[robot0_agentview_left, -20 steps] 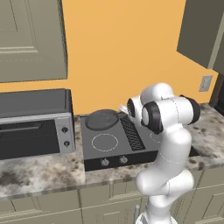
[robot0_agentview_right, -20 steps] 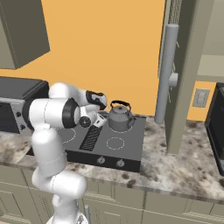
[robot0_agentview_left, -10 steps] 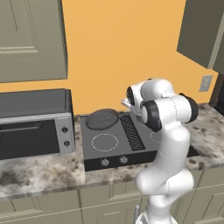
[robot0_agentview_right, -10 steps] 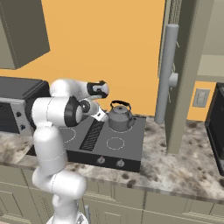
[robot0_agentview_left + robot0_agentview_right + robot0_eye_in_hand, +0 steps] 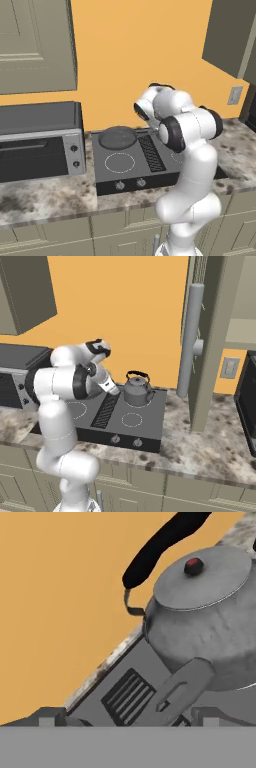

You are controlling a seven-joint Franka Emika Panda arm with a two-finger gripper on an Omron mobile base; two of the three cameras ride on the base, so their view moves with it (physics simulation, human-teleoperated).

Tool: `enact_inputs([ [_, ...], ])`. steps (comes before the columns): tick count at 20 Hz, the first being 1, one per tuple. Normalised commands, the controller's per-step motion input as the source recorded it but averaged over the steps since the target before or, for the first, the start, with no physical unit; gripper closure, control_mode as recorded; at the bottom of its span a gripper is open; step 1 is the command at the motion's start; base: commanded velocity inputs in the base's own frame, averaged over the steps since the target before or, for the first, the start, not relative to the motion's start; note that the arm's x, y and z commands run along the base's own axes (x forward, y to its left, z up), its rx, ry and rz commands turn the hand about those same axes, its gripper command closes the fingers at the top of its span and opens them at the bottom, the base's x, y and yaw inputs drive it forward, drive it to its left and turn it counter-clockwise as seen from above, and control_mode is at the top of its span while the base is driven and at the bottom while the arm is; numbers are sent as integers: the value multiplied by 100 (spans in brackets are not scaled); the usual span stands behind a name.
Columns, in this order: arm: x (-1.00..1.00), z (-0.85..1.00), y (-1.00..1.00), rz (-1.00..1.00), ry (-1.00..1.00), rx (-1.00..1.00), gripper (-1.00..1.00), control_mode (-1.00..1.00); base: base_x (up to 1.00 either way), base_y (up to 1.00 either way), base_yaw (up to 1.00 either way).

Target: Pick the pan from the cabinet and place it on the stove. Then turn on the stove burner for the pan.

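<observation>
Grey kettle (image 5: 210, 632) ahead; pincer (image 5: 130, 718) wide open, holding nothing.

The robot arm (image 5: 187, 150) has lifted its front part up and turned it toward the orange wall (image 5: 135, 55). A second ago the hand (image 5: 100, 349) was low over the stove (image 5: 125, 418). Now it sits higher, beside the kettle (image 5: 137, 390).

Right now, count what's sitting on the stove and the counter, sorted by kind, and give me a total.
Pan: 1, on the stove's back left burner
Kettle: 1, on the back right burner
Toaster oven: 1, on the counter left of the stove
Black appliance: 1, on the counter right of the stove
Total: 4
</observation>
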Motion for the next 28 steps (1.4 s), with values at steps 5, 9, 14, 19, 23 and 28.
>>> enact_inputs([
  [5, -49, 3, 95, -10, 0, 0, -100, -100, 0, 0, 0],
  [9, -59, 19, 65, -3, 3, 0, -100, -100, 0, 0, 0],
  [14, -51, 37, 36, 0, 12, 1, -100, -100, 0, 0, 0],
  [19, -28, 80, 11, -3, 14, 0, -100, -100, 0, 0, 0],
  [23, -17, 95, 17, -8, 15, 0, -100, -100, 0, 0, 0],
  [28, -28, 94, 21, -14, 16, 0, -100, -100, 0, 0, 0],
])
